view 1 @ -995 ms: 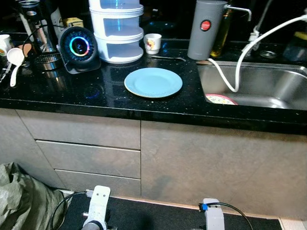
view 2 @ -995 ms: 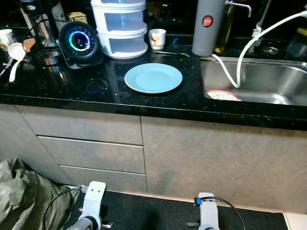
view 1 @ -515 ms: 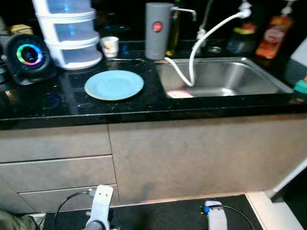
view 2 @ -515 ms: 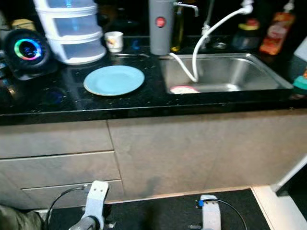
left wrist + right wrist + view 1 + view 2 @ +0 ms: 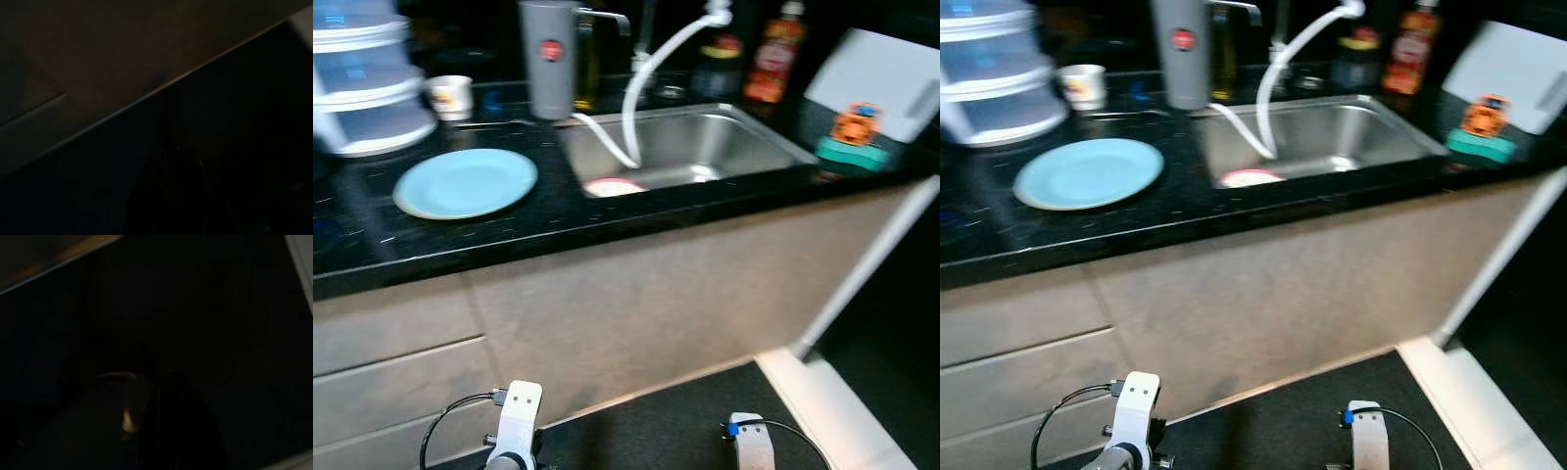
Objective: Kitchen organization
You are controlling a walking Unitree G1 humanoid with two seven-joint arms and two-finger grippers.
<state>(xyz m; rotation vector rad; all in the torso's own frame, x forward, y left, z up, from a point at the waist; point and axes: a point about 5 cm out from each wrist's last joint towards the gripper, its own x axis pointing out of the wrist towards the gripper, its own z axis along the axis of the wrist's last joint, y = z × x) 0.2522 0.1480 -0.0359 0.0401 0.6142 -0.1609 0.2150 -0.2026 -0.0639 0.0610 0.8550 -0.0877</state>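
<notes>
A light blue plate (image 5: 466, 182) lies flat on the black counter (image 5: 519, 240), left of the steel sink (image 5: 705, 147). Inside the sink, at its near left corner, rests a small pink-rimmed dish (image 5: 615, 187), with a white hose (image 5: 651, 69) curving down beside it. A grey canister with a red dot (image 5: 548, 59) stands behind the plate, with a small cup (image 5: 449, 96) and a white stacked container (image 5: 357, 88) further left. My left arm (image 5: 517, 431) and right arm (image 5: 752, 448) are moving, low before the cabinet front. Both wrist views are very dark.
Bottles (image 5: 773, 64) stand behind the sink. A white board (image 5: 891, 83) and a green and orange item (image 5: 854, 142) sit at the counter's right end. Grey drawers (image 5: 391, 362) are at the lower left. A dark mat (image 5: 675, 431) covers the floor, with a pale strip (image 5: 832, 401) to the right.
The whole picture has swung right, so the camera has turned: the plate and sink now sit further left and the counter's right end has come into view. Both arms have turned too.
</notes>
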